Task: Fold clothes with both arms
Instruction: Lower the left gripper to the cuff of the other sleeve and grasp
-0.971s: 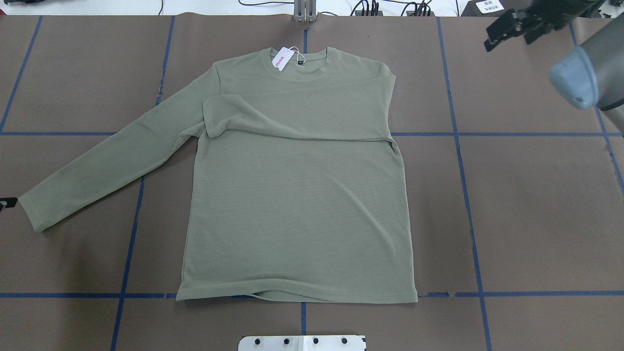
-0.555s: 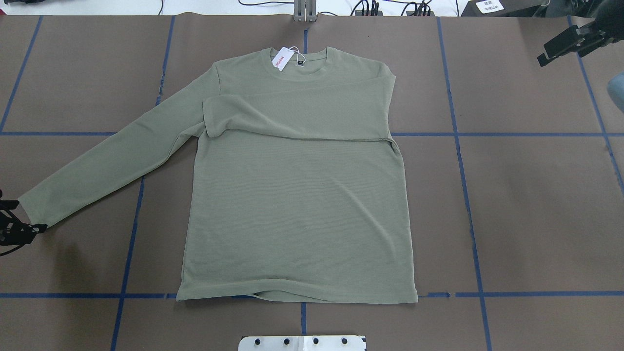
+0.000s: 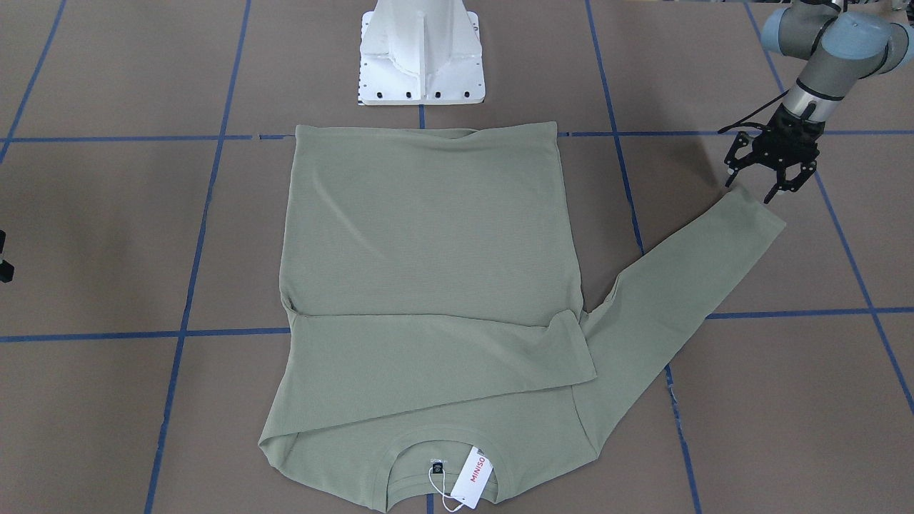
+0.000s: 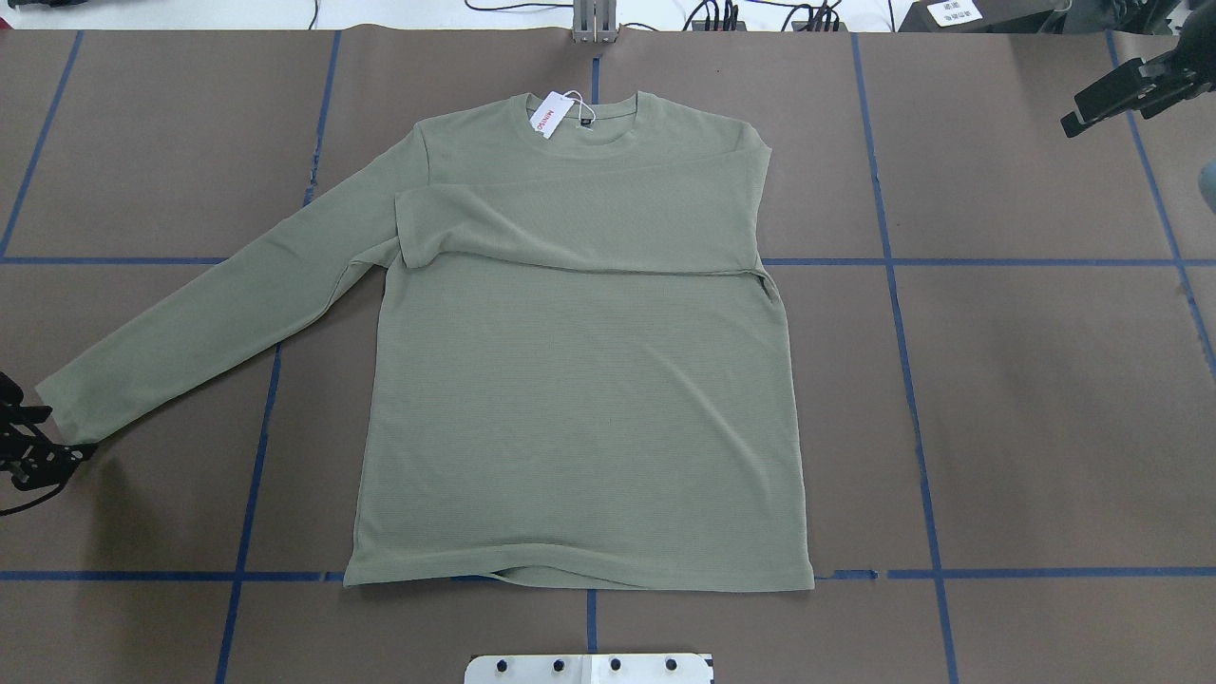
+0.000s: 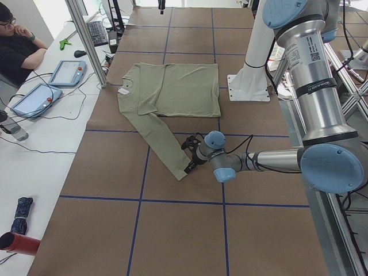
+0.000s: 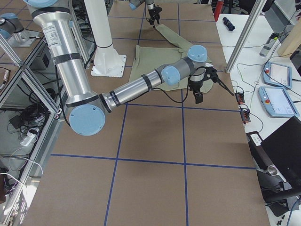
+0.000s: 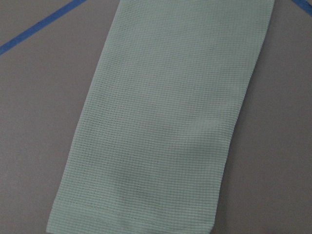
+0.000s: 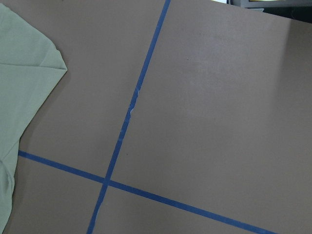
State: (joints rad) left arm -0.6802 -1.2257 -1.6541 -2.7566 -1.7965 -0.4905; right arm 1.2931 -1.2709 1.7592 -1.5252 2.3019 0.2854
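The sage-green shirt (image 4: 579, 408) lies flat on the brown table, collar at the far side, with a white hang tag (image 4: 551, 116) at the neck. One sleeve (image 4: 570, 223) is folded across the chest. The other sleeve (image 4: 199, 318) stretches out toward the view's left, and its cuff (image 3: 753, 214) fills the left wrist view (image 7: 156, 146). My left gripper (image 3: 753, 187) hovers right at that cuff with its fingers spread open and nothing between them. My right gripper (image 4: 1130, 90) is open and empty, off the shirt near the far right corner.
The white pedestal base (image 3: 421, 53) stands at the near edge behind the hem. Blue tape lines (image 4: 893, 285) grid the table. Cables (image 4: 722, 14) run along the far edge. A person (image 5: 17, 46) sits at a side desk with teach pendants (image 5: 66, 72).
My left gripper has come in from the left edge up to the outstretched cuff. My right arm has swung away to the far right. The shirt has not moved.
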